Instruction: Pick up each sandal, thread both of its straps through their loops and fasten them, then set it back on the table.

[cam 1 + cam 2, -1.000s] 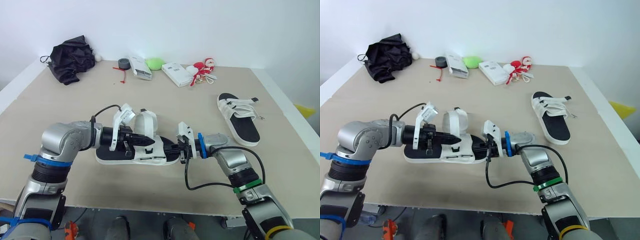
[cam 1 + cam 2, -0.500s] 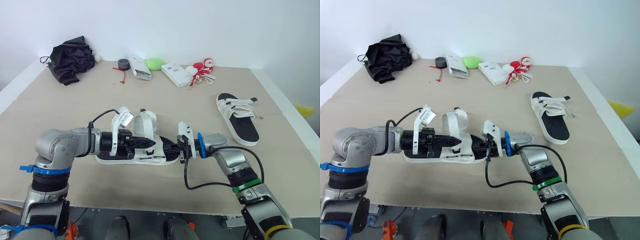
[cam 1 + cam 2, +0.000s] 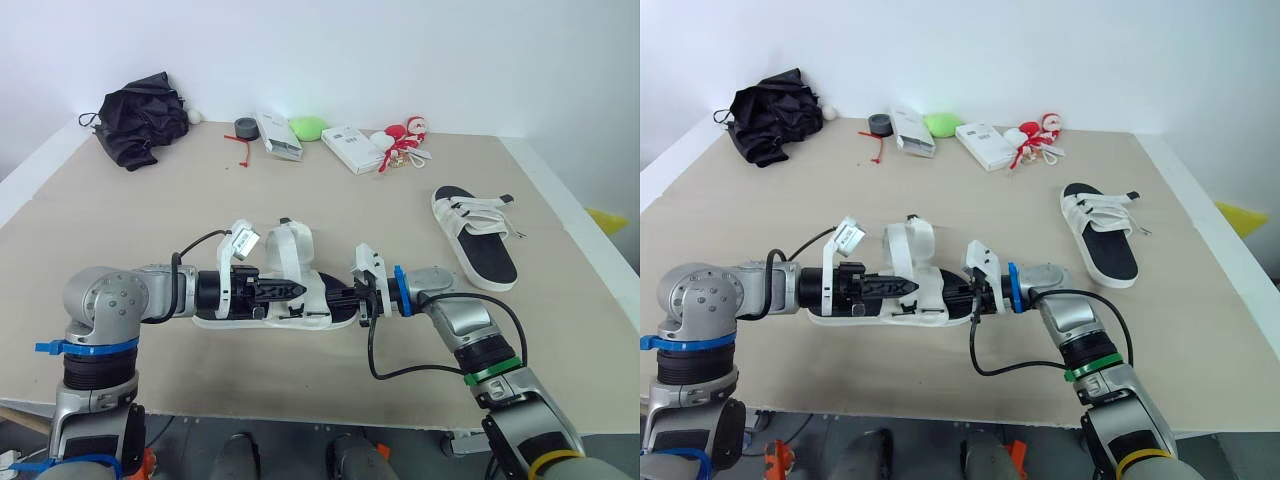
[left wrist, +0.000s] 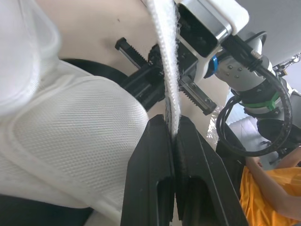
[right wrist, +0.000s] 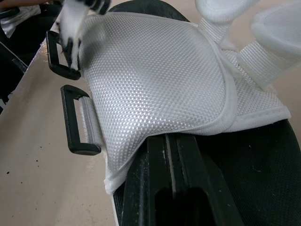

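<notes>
A white sandal with a black footbed point(image 3: 300, 305) lies in the middle of the table. My left gripper point(image 3: 290, 290) reaches in from the left and is shut on one of its white straps point(image 4: 170, 70), pinched between the fingertips point(image 4: 162, 129). My right gripper point(image 3: 348, 296) comes from the right and is shut on the edge of the sandal's white mesh upper point(image 5: 155, 75). Two black loops point(image 5: 77, 127) hang free beside the mesh. The second sandal point(image 3: 478, 235) lies flat at the right, its straps across it.
Along the far edge lie a black cloth point(image 3: 145, 120), a grey tape roll point(image 3: 245, 127), two white boxes point(image 3: 352, 148), a green object point(image 3: 309, 127) and a red-and-white toy point(image 3: 405, 138). The table's front edge point(image 3: 300, 412) runs close below the arms.
My left arm has dropped lower and stretched flatter, carrying the pinched strap slightly toward the table's front edge. The right gripper has held its place on the sandal.
</notes>
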